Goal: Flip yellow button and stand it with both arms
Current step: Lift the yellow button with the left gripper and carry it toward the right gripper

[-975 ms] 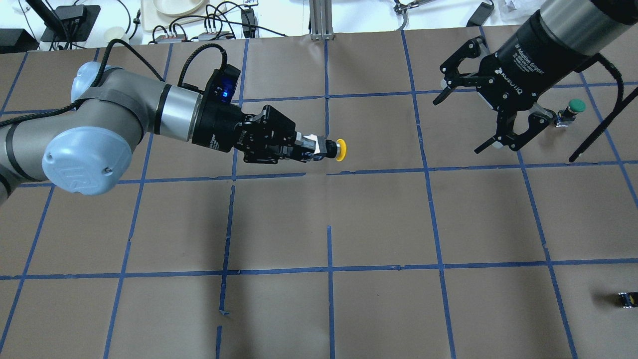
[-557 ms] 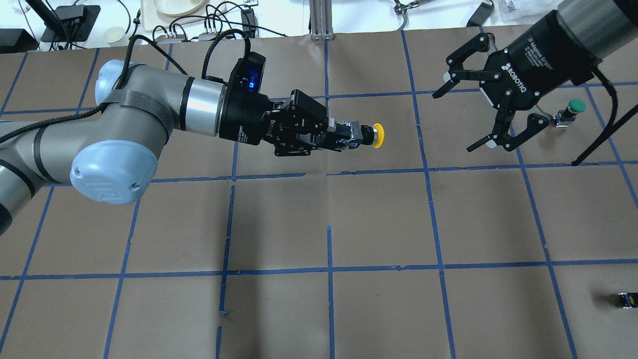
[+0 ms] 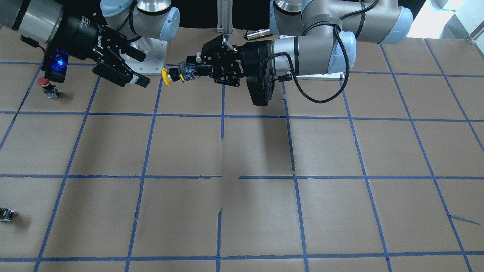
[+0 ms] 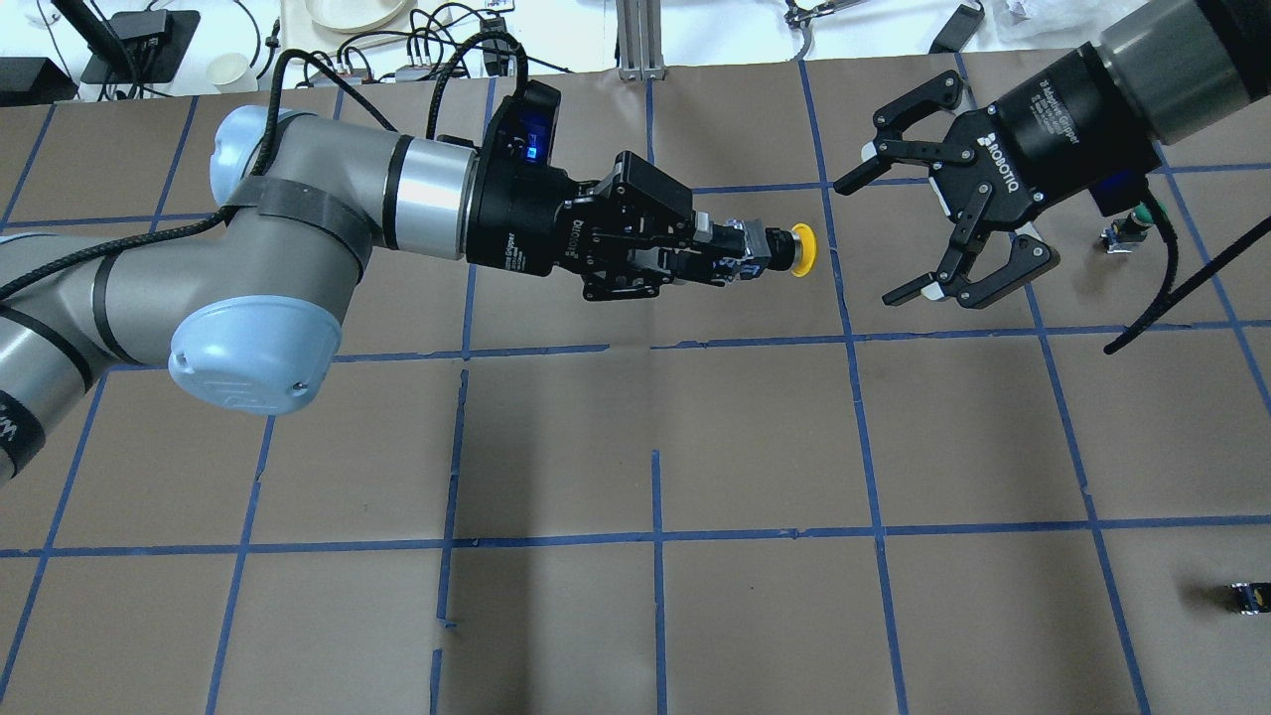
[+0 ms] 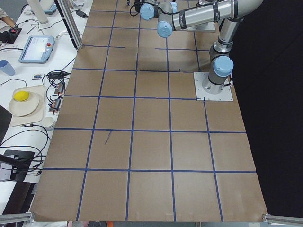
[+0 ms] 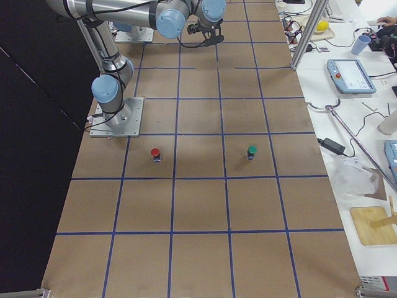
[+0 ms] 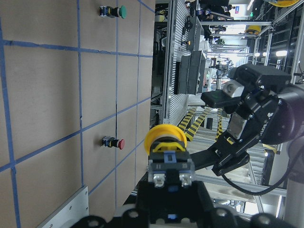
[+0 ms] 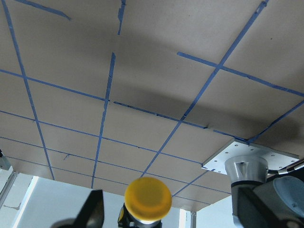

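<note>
Clamping the yellow button by its blocky body between the left jaws, shut tight on it, above the table. Holding it sideways, yellow cap pointing out past the jaw tips toward the right jaws. Spreading the right jaws wide, gripping nothing, facing the cap, near it but not touching. Standing on the table behind the right jaws: a green button and a red button.

We log silver tubular left arm and right arm, light-blue joint caps, black cables, black two-finger left gripper and right gripper (white ROBOTIQ lettering), blue wrist light.
</note>
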Tool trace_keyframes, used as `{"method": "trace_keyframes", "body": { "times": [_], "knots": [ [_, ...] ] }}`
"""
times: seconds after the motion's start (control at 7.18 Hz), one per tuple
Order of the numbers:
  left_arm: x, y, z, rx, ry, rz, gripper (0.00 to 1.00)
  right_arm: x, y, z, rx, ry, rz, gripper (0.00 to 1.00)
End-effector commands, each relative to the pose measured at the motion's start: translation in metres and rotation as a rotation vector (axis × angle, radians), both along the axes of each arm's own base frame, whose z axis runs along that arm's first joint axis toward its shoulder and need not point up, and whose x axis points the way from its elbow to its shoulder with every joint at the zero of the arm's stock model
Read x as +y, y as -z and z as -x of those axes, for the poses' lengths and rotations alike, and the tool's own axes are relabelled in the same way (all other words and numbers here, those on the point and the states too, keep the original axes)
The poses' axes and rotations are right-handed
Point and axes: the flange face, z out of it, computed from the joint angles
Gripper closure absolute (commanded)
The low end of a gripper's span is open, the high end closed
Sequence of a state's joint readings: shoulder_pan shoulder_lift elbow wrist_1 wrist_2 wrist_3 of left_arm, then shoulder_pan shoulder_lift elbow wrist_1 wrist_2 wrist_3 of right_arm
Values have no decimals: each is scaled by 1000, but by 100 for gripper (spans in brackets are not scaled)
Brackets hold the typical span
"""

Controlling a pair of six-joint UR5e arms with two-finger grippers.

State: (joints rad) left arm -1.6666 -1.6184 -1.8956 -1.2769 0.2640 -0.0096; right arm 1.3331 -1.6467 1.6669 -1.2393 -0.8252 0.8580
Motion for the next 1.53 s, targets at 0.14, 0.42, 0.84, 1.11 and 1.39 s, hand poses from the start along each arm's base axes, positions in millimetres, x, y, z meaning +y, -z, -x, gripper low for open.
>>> {"method": "trace_keyframes", "body": {
  "times": [0.14,0.42,0.84,1.11,1.39],
  "knots": [
    [4,-10,5,7,9,11,95,-1,3,-6,-72,32,-5,2],
    [5,-11,6,9,10,12,95,-1,10,-11,-153,65,-24,5],
    [6,-12,6,9,10,14,95,1,14,-12,-155,66,-34,7],
    [8,-16,6,5,8,16,95,2,14,-12,-156,61,-29,23],
    [10,-18,5,-1,6,11,95,2,11,-12,-159,57,-10,52]
  ]
}}
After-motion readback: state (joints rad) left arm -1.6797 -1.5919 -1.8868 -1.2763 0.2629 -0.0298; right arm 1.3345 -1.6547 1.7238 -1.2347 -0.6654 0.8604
